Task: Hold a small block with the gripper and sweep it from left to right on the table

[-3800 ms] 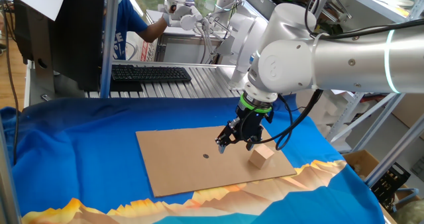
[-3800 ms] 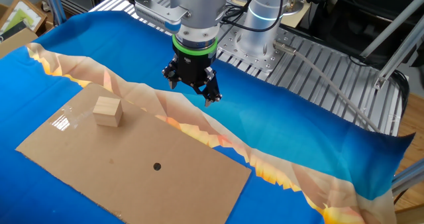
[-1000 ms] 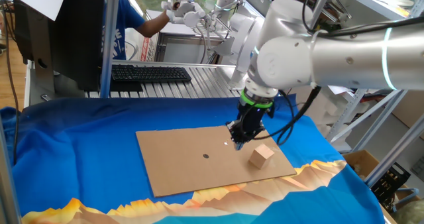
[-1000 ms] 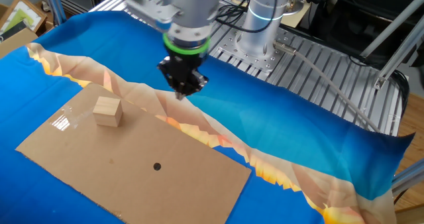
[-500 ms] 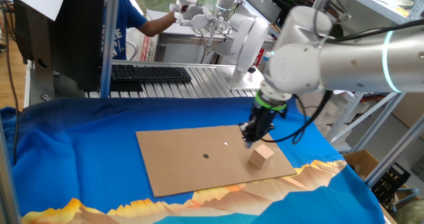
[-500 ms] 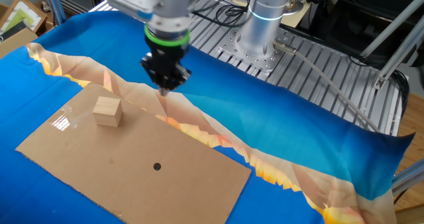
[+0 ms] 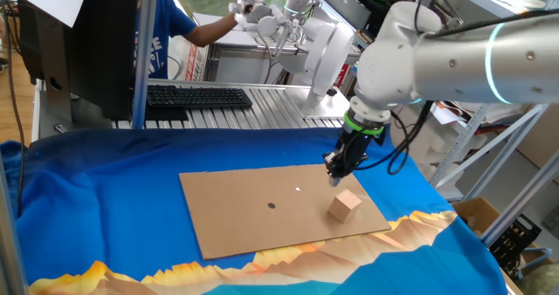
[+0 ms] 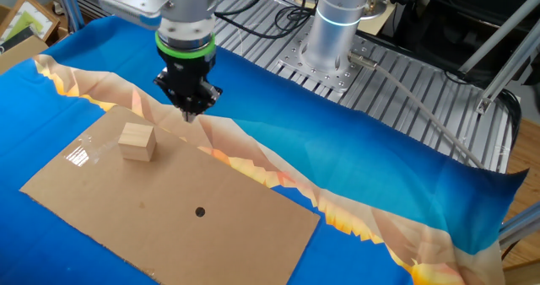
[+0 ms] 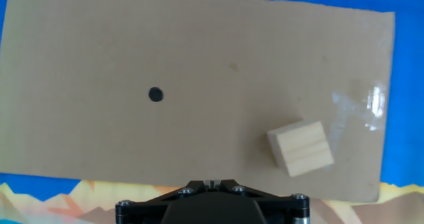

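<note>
The small block [image 7: 345,205] is a tan wooden cube lying free near the right end of the cardboard sheet [image 7: 253,212] on the blue-draped table [image 7: 105,181]. The gripper [image 7: 335,170], black with a green ring, hangs well above and to the left of the block, its fingers pressed together and holding nothing. In the other fixed view the gripper [image 8: 191,112] is up and to the right of the block [image 8: 137,142], clear of it. In the hand view the block [image 9: 300,148] lies to the right of the gripper [image 9: 211,182], with the pads together.
A black dot [image 7: 272,205] marks the cardboard's middle. A black keyboard [image 7: 199,96] lies on the grey bench behind. A person in blue and a white robot hand [image 7: 262,7] are at the back. The arm's base [image 8: 337,24] stands on the slatted bench.
The gripper, open 3.8 s ago, now has its fingers together. It has moved right, high above the table, to a spot left of the block. The block has not moved.
</note>
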Robot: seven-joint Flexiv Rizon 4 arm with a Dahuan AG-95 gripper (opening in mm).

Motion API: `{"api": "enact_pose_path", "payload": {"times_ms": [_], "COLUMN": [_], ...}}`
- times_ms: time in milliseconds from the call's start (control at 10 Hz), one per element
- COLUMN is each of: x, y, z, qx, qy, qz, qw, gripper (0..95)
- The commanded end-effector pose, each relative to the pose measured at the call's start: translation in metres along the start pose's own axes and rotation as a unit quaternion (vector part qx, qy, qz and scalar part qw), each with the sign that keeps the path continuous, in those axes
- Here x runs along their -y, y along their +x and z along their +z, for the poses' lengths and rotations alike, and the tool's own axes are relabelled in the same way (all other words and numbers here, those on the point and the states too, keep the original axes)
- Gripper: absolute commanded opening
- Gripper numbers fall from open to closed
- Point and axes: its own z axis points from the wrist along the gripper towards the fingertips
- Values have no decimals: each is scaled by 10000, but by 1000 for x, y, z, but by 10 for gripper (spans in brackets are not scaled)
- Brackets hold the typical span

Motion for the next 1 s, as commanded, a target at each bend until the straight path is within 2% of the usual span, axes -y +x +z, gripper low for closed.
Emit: {"api": "enact_pose_path", "payload": {"times_ms": [100, 300, 400, 600, 1000], "x": [12, 27, 31, 33, 31], "y": [-6, -10, -10, -10, -13], "z": [-2, 1, 6, 15, 15], "qx": [-75, -38, 28, 81, 41], "qy": [-39, -77, -44, -26, -211], "qz": [-144, -194, -235, -281, -300], "qw": [9999, 9998, 9997, 9996, 9993], "gripper": [0, 0, 0, 0, 0]}}
